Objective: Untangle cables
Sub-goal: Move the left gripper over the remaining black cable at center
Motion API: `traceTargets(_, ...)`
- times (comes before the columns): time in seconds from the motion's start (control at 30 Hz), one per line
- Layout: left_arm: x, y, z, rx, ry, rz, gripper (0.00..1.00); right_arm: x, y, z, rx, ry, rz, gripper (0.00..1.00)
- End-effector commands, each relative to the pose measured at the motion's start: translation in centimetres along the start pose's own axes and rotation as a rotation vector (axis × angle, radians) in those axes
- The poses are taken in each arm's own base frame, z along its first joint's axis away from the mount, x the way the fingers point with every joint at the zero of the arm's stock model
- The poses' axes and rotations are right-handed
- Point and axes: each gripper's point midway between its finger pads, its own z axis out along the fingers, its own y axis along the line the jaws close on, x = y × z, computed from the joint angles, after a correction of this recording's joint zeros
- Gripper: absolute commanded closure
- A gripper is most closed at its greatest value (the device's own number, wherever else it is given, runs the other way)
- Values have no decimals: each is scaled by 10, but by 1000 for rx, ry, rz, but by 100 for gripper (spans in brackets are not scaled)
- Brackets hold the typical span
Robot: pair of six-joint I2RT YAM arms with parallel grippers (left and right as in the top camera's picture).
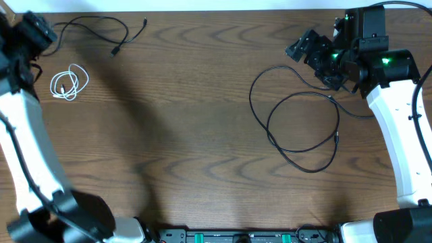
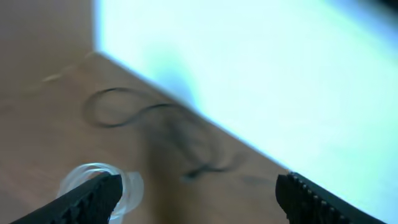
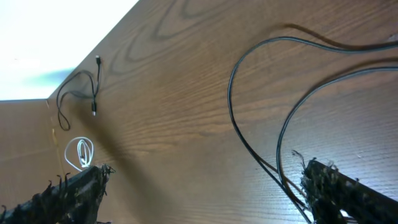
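A short white coiled cable point(image 1: 69, 82) lies at the far left. A thin black cable point(image 1: 101, 28) lies apart from it at the back left. A long black cable point(image 1: 300, 118) lies in overlapping loops at the right. My left gripper point(image 1: 32, 32) is open and empty above the back left corner. Its blurred wrist view shows the white coil point(image 2: 127, 186) by its left finger and the black cable point(image 2: 155, 121) beyond. My right gripper point(image 1: 314, 55) is open and empty over the far end of the long cable, whose strands point(image 3: 249, 146) run by its right finger.
The right wrist view also shows the white coil point(image 3: 81, 152) and the short black cable point(image 3: 78, 93) far off near the table's corner. Thicker black cords point(image 1: 415, 101) run along the right arm. A device strip point(image 1: 243, 236) sits at the front edge.
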Motion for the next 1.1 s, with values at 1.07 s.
traceTargets(1.07, 435, -291, 59, 463, 719, 658, 7, 26, -114, -38, 417, 113, 188, 1)
